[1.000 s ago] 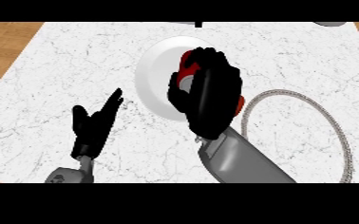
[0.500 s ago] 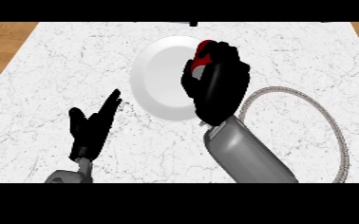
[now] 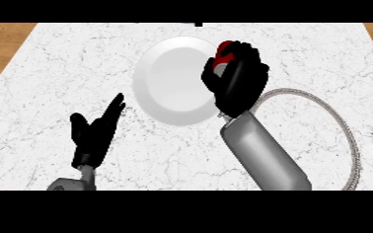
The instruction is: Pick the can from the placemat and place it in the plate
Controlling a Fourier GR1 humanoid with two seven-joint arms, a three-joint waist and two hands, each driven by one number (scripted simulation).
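Observation:
A red can (image 3: 224, 55) with a pale end shows between the fingers of my right hand (image 3: 239, 81), which is curled round it and hides most of it. Hand and can hang over the right edge of the white plate (image 3: 171, 81) in the middle of the counter. The placemat, an open grey braided ring, lies at the right, partly behind my right forearm. My left hand (image 3: 94, 131) rests open at the lower left, fingers pointing up, away from the plate.
The marble counter (image 3: 80, 69) spreads around the plate. A strip of wood (image 3: 13, 39) shows beyond its left edge at the upper left.
My right hand has carried the can up and to the right, from over the plate's middle to its right edge. The left hand has stayed still.

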